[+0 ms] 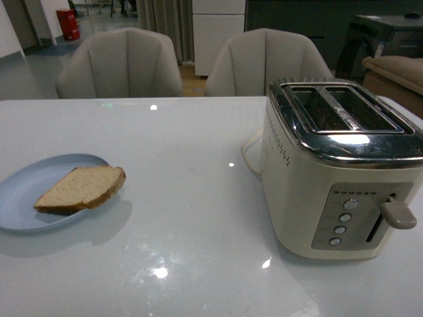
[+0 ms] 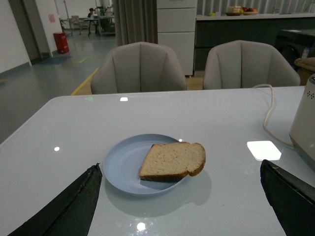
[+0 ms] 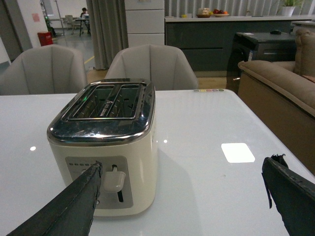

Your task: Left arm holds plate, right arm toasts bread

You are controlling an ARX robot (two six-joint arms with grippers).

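Note:
A pale-blue plate [image 1: 26,191] lies at the table's left with a half-slice of bread [image 1: 82,188] on it, the rounded end overhanging the rim. In the left wrist view the plate [image 2: 123,162] and bread [image 2: 172,160] sit just beyond my left gripper [image 2: 179,196], which is open and empty above the table. A cream toaster [image 1: 330,172] with two empty chrome slots stands at the right, its lever [image 1: 396,214] up. My right gripper [image 3: 182,194] is open and empty; the toaster [image 3: 106,147] is partly behind one finger [image 3: 69,206]. Neither arm shows in the front view.
The toaster's white cord [image 2: 268,113] curls over the white glossy table [image 1: 192,172]. Two beige chairs [image 1: 119,66] stand behind the far edge. A brown sofa [image 3: 280,93] is off the table's right side.

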